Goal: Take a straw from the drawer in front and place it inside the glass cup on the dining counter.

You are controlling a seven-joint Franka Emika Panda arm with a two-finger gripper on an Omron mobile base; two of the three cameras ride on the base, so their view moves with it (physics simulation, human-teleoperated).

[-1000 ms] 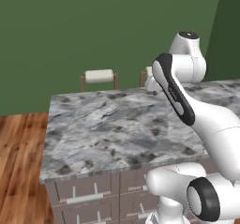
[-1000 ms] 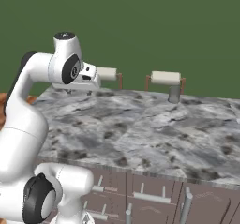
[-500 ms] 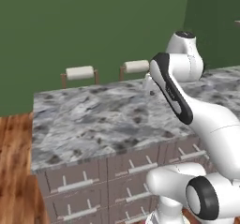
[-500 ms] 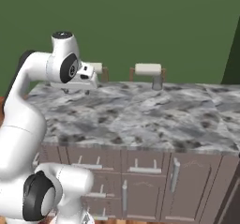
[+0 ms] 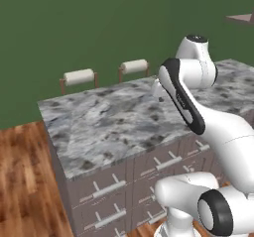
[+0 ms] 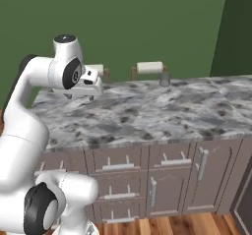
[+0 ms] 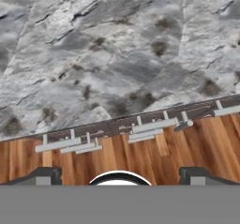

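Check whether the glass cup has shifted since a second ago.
No. The glass cup stays at the dining counter's far edge beside the same stool back; the camera shifted instead.

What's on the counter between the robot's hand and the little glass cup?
Nothing. In the right base view, bare marbled top of the dining counter runs from the open gripper to the glass cup at the far edge.

Worktop (image 6: 147,108): we see its marbled top bare and open to pass over.
Far edge: glass cup (image 6: 164,79) and two stool backs (image 5: 79,77) stand there.
Drawers (image 6: 117,161): all shut.
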